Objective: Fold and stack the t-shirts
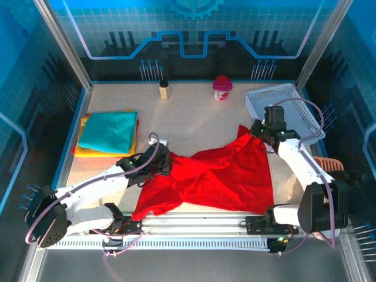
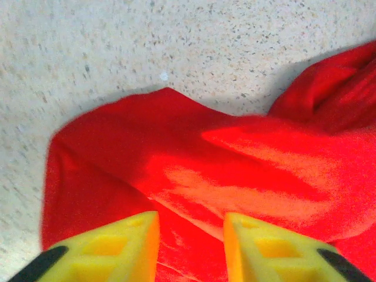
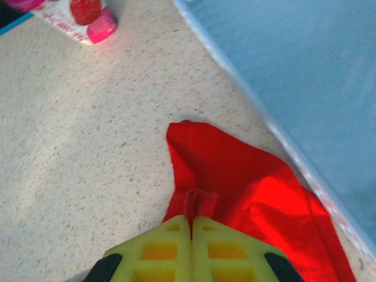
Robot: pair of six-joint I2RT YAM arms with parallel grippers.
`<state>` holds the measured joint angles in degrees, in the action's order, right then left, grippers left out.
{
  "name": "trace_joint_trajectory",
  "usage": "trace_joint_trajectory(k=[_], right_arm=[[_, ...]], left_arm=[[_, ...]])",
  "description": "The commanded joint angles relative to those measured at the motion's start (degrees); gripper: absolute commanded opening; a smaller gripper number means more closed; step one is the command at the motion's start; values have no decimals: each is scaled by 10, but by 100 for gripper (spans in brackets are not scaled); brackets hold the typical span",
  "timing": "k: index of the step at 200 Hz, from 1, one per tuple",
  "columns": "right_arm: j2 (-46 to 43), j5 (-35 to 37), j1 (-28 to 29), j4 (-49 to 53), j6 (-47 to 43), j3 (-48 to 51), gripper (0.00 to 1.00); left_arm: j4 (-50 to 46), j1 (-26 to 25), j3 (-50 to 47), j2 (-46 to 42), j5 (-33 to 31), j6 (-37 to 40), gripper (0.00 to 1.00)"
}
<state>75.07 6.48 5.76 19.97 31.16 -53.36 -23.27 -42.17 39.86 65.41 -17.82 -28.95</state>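
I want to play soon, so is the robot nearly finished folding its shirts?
Not nearly. Done: a teal shirt lies folded on a yellow one at the left. In hand: the right gripper is pinched shut on a corner of the red shirt; the left gripper hovers open over it. Left to do: folding and stacking it.
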Motion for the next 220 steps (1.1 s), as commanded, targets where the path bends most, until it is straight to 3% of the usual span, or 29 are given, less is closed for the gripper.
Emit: trace_joint_trajectory(k=[1, 18, 41, 81, 129, 187, 208, 220], right_arm=[[39, -29, 46, 9, -48, -73, 0], [68, -17, 87, 30, -59, -120, 0], [100, -7, 134, 53, -52, -169, 0], [144, -49, 191, 79, 18, -230, 0], [176, -80, 229, 85, 77, -261, 0], [179, -90, 237, 82, 114, -263, 0], [177, -97, 237, 84, 120, -268, 0], [176, -99, 236, 83, 123, -269, 0]], left_arm=[[0, 35, 51, 3, 22, 64, 55], [24, 51, 103, 31, 70, 127, 70], [43, 53, 186, 106, 111, 176, 76], [144, 53, 272, 238, 224, 170, 78], [236, 53, 297, 322, 242, 178, 78], [300, 55, 300, 359, 243, 137, 66], [309, 56, 308, 370, 232, 120, 52], [304, 58, 316, 375, 227, 112, 37]])
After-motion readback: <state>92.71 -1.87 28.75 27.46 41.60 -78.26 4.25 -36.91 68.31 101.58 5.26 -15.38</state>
